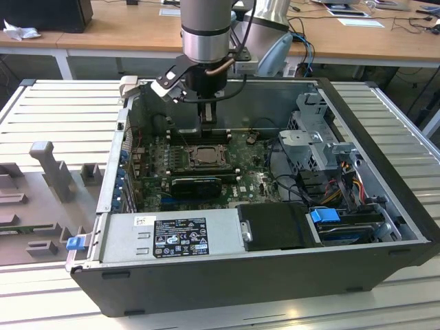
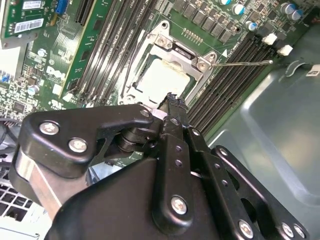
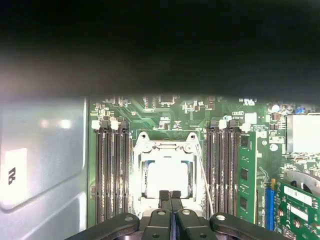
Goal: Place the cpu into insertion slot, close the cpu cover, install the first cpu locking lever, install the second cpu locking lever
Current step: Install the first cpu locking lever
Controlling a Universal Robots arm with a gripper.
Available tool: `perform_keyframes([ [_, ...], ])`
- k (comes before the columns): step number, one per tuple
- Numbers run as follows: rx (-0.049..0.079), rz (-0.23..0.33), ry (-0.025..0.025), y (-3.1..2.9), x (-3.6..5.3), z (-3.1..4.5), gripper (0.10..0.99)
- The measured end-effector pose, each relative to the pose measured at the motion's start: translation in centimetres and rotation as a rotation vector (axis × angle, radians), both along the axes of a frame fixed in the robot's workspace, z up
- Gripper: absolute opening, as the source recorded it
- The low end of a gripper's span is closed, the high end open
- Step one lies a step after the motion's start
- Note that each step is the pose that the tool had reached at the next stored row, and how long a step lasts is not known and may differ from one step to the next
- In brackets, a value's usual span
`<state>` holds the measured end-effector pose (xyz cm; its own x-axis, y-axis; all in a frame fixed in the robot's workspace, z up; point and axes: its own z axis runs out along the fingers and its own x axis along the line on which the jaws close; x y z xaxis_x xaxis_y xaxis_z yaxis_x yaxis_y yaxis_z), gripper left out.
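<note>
The pale cpu (image 3: 167, 176) lies flat in the insertion slot (image 1: 205, 156) on the green board. The cpu cover (image 3: 163, 149) is folded down over it, and the chip shows through the cover's window in both wrist views, cpu (image 2: 161, 80) and cover (image 2: 181, 53). A thin metal locking lever (image 2: 245, 63) sticks out sideways from the socket's corner, and a lever (image 3: 202, 172) runs along one side of the socket. My gripper (image 1: 208, 127) hangs just behind the socket's far edge in the exterior view. Its black fingertips (image 3: 164, 195) are pressed together, shut with nothing between them.
Rows of long black memory slots (image 3: 111, 170) flank the socket on both sides. The open computer case (image 1: 385, 137) walls in the board. A power supply (image 1: 172, 237), a drive cage (image 1: 309, 137) and cables (image 1: 344, 179) sit along the front and the exterior view's right.
</note>
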<state>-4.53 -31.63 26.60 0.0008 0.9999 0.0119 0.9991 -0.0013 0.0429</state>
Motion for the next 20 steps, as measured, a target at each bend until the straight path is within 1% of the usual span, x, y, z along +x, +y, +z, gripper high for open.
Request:
perform_keyframes([
  [3,0.0,0.0,0.0,0.0,0.0,0.48,0.106],
  [4,0.0,0.0,0.0001,0.0,0.0,0.82,0.106],
  [7,0.0,0.007,0.0,0.0,0.0,0.91,0.106],
  [11,0.0,0.084,0.0,0.0,0.0,0.9,0.106],
  [20,0.0,0.164,0.0,0.0,0.0,0.9,0.106],
])
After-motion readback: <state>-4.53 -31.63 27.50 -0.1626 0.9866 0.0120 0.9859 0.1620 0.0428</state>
